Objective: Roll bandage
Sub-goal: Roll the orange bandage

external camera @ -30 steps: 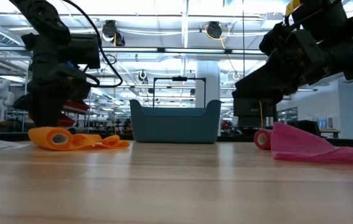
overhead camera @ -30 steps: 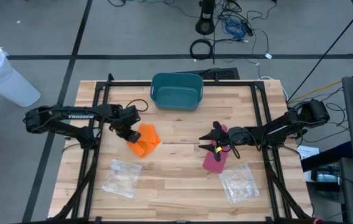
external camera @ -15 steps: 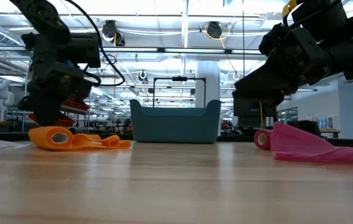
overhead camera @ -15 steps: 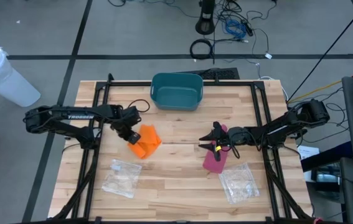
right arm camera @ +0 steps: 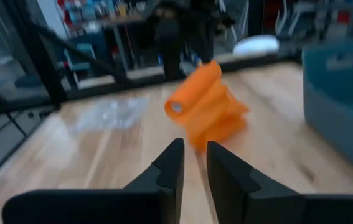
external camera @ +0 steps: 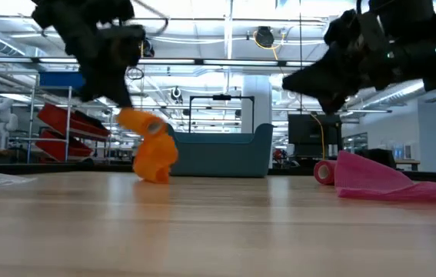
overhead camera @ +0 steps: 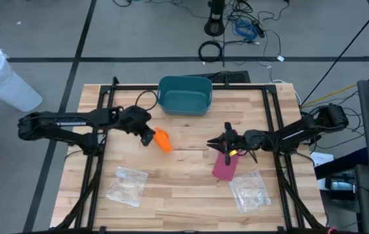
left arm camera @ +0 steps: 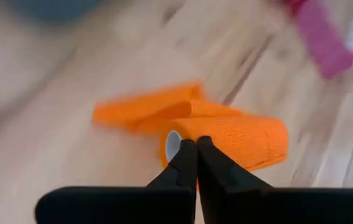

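Above the surface (overhead camera: 184, 188), near the teal bin (overhead camera: 184, 95), I am gripping the orange bandage (overhead camera: 163, 140) in the left gripper's (overhead camera: 148, 138) closed jaws. Right gripper (overhead camera: 226, 139) is hovering over the pink bandage (overhead camera: 225, 166), jaws slightly parted and empty.

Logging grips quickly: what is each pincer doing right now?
Left pincer: shut on the orange bandage, lifted off the table.
Right pincer: a narrow gap between its fingers, holding nothing, above the pink bandage.

Wooden table (overhead camera: 184, 195) with teal bin (overhead camera: 184, 95), pink bandage (overhead camera: 224, 166), and two clear plastic bags (overhead camera: 127, 185) (overhead camera: 248, 190).
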